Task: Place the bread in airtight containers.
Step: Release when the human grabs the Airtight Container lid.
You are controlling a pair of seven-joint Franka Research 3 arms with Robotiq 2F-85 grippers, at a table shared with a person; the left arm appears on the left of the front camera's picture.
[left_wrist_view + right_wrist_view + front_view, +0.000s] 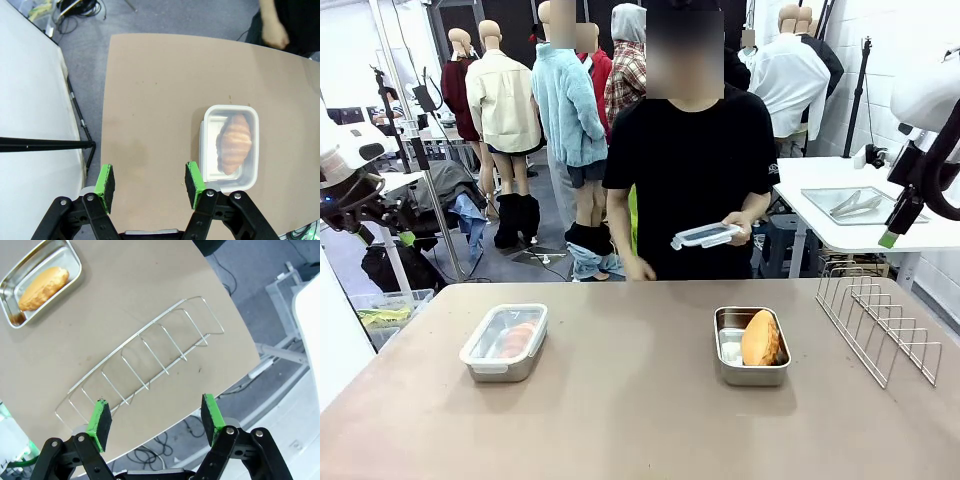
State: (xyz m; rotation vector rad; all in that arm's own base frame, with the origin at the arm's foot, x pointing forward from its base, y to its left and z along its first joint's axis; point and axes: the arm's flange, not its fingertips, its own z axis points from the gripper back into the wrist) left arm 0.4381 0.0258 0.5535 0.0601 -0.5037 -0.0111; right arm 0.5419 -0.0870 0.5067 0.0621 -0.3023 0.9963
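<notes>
Scanning the bench [620, 420] from the robot's side, we find broad bare surface along the near edge and through the middle, between the two steel pans. The lidded container [505, 342] sits toward the left edge, its clear white-rimmed lid closed over the croissant roll [235, 142] (ridged, lying lengthwise inside). The open container [752, 346] sits right of centre with the oval bun [761, 338] in it, unlidded. A wire rack [880, 325] occupies the right edge, running from the far corner toward the near side, well apart from the open container.

Our left gripper [150, 182] hangs above the near left edge of the bench, jaws apart and empty, with the lidded container just beyond one green pad. Our right gripper [156, 416] hangs over the right edge above the wire rack, jaws apart and empty; the open container shows toward the top left of that wrist view.

Across the far edge a person in a black shirt holds the second lid [707, 236] in one hand [738, 222], clear of the bench. The bench top is matt brown. Beyond the right edge stands a white side table [840, 215] carrying a flat tray.
</notes>
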